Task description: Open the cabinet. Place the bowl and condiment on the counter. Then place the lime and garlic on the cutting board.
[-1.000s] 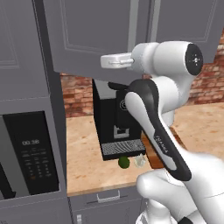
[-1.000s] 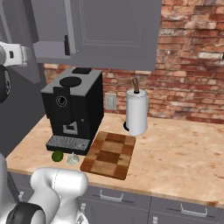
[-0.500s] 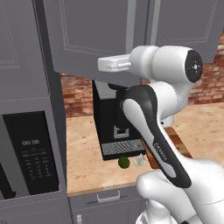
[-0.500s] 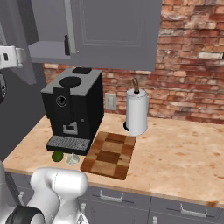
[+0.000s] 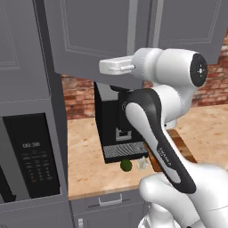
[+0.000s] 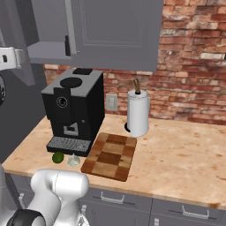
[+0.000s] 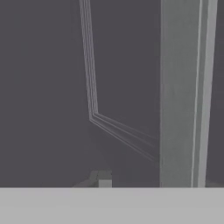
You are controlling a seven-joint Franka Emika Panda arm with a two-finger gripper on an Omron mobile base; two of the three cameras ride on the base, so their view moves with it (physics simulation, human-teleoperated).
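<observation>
The grey cabinet (image 6: 115, 31) has its left door (image 5: 95, 38) swung outward. In the opening no condiment bottle can be seen; the bowl is hidden. My white hand (image 5: 116, 67) is raised against that door's lower edge, well above the counter (image 6: 176, 152). In the hand view the gripper (image 7: 104, 179) faces the door panel at close range, its tips together and holding nothing, with the door's edge just to the right. The lime (image 6: 58, 157) and garlic (image 6: 73, 160) lie side by side left of the checkered cutting board (image 6: 110, 155).
A black coffee machine (image 6: 75, 110) stands right behind the lime and garlic. A white paper-towel roll (image 6: 138, 112) sits behind the board by the brick wall. The tall unit with the black microwave (image 5: 31, 156) closes off the left.
My hand has sunk slightly along the door. The door and the things on the counter have stayed where they were.
</observation>
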